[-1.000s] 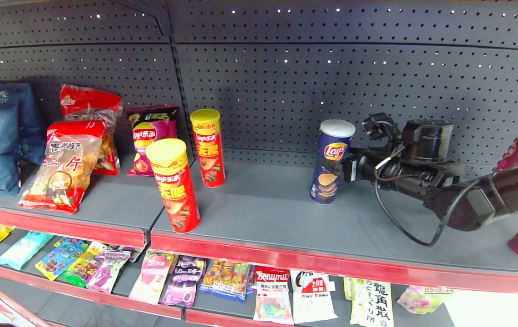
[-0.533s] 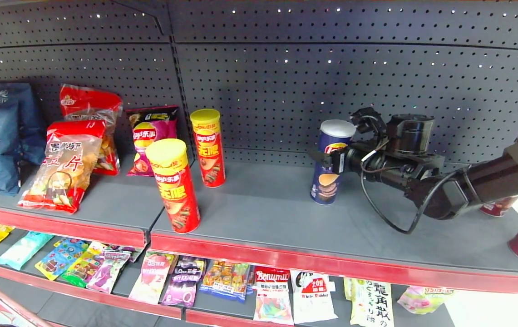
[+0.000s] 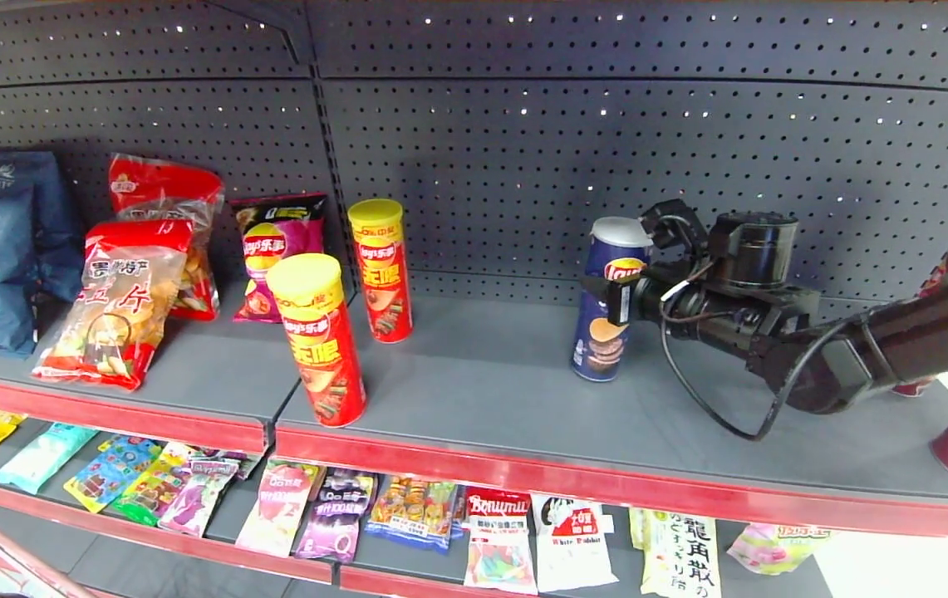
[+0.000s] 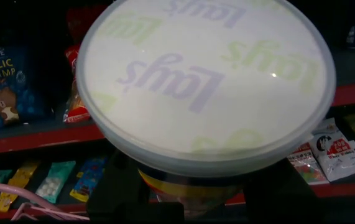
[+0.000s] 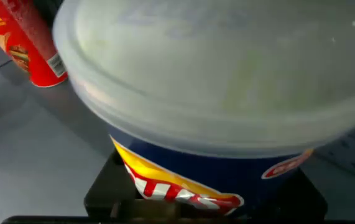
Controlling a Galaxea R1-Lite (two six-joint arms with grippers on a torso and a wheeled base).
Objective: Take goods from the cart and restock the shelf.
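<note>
Right gripper (image 3: 613, 297) clamps the blue white-lidded crisp tube (image 3: 601, 342) on the grey metal shelf's (image 3: 482, 374) right side; left gripper (image 4: 208, 200) clasps a dark blue, pale-lidded tube (image 4: 205, 81).

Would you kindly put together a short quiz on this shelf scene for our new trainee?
1. True or false: the blue can lies on its side.
2. How many red cans with yellow lids stand to its left on the same shelf?
3. Which gripper holds the blue can on the shelf? A: the left gripper. B: the right gripper.

Key: 1 false; 2 two; 3 B.
</note>
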